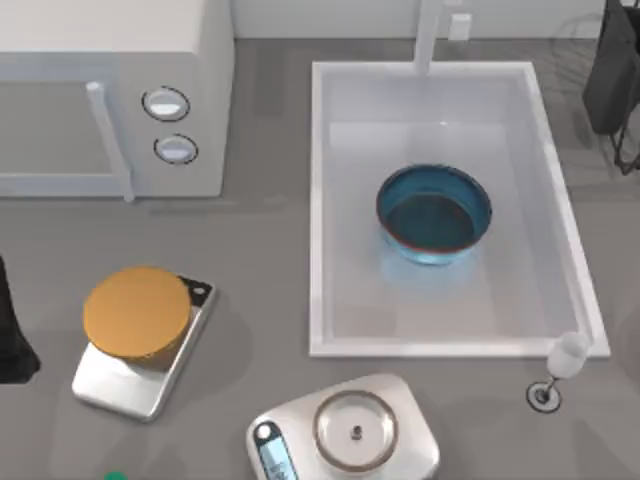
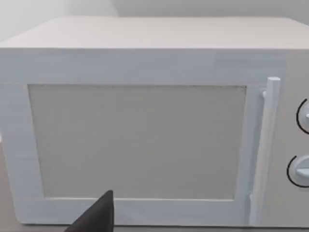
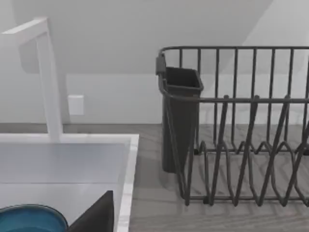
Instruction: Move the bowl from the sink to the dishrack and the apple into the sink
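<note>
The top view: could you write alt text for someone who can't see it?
A blue bowl sits in a white sink on a grey counter. A microwave stands at the upper left; an orange disc on a silver base, a kitchen scale and a small glass line the near side.

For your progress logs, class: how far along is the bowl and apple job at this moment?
Nothing looks done yet. The bowl sits in the sink, not in the dishrack. Nothing is in hand: the left arm waits at the table's left edge, the right arm out of the top view. Both moves remain, and I cannot spot the apple.
</note>
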`<act>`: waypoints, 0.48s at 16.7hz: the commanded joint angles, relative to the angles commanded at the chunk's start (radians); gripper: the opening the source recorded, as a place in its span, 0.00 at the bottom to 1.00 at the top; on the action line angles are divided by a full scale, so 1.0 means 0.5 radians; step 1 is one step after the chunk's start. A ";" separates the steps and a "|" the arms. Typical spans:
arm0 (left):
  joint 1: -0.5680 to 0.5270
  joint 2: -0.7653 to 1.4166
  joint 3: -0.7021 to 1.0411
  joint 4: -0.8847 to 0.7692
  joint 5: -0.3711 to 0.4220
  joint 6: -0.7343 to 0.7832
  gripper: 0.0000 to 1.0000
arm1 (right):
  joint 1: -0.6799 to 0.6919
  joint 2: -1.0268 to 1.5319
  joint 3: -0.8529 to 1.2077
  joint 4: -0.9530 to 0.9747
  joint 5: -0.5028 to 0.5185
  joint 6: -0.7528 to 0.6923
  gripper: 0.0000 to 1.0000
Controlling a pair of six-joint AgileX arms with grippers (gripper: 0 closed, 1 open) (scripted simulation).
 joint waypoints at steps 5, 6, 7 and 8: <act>0.000 0.000 0.000 0.000 0.000 0.000 1.00 | 0.012 0.116 0.116 -0.043 0.014 0.000 1.00; 0.000 0.000 0.000 0.000 0.000 0.000 1.00 | 0.022 0.195 0.194 -0.073 0.022 0.002 1.00; 0.000 0.000 0.000 0.000 0.000 0.000 1.00 | 0.036 0.300 0.298 -0.116 0.032 0.006 1.00; 0.000 0.000 0.000 0.000 0.000 0.000 1.00 | 0.053 0.425 0.420 -0.168 0.042 0.014 1.00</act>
